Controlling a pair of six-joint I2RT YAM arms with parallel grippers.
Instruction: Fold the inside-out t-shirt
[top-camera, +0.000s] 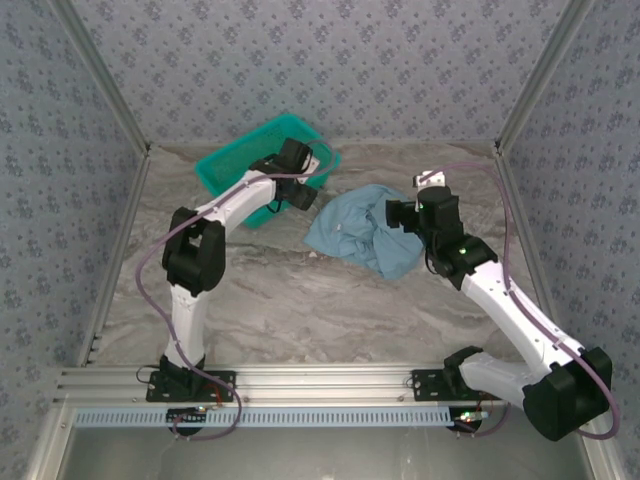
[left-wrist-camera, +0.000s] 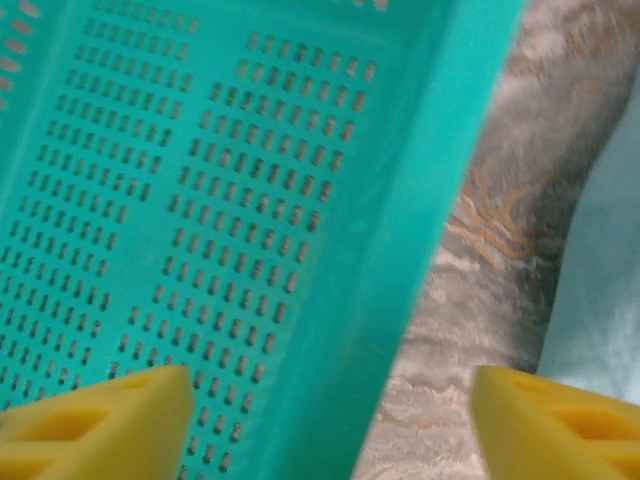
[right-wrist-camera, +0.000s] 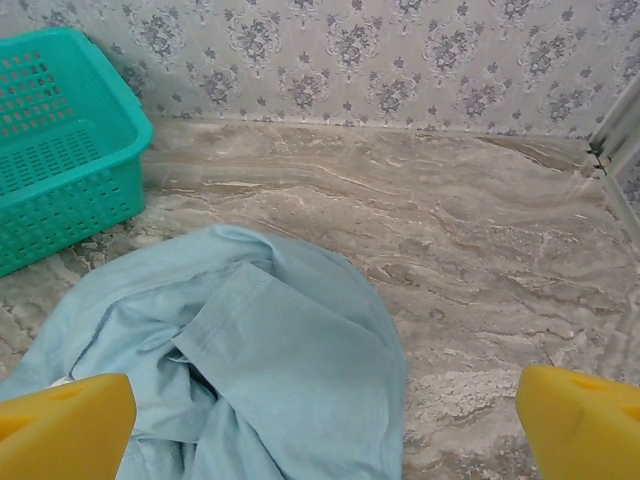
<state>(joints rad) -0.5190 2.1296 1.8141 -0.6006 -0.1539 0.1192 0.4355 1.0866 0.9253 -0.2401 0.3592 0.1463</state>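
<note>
Spreading across the overhead view, a grey marble-patterned table (top-camera: 300, 300) was seen, closed in by walls (top-camera: 300, 60) papered in a small floral print. Two arms were mounted at the table's near edge: the left arm (top-camera: 195, 260) was bent up toward the back left, and the right arm (top-camera: 500, 300) was stretched from the near right corner toward the middle.

A teal mesh basket (top-camera: 265, 165) was set at the back left, turned at an angle. Just to its right, with a strip of bare table between them, the inside-out t-shirt (top-camera: 350, 235) was found lying in a crumpled, unfolded heap (light blue, with folds and a seamed edge visible from the right wrist camera).

The left gripper (left-wrist-camera: 330, 400) was held at the basket's near right rim. Its jaws were parted wide, one of the yellow fingers (left-wrist-camera: 100, 420) shown at each lower corner of the wrist view, and nothing was held between them; the basket's perforated wall and a patch of table were seen in the gap.

The right gripper (right-wrist-camera: 325, 420) was poised over the right side of the shirt. Its jaws were also spread wide, and no cloth was gripped by its fingers (right-wrist-camera: 580, 425).
</note>
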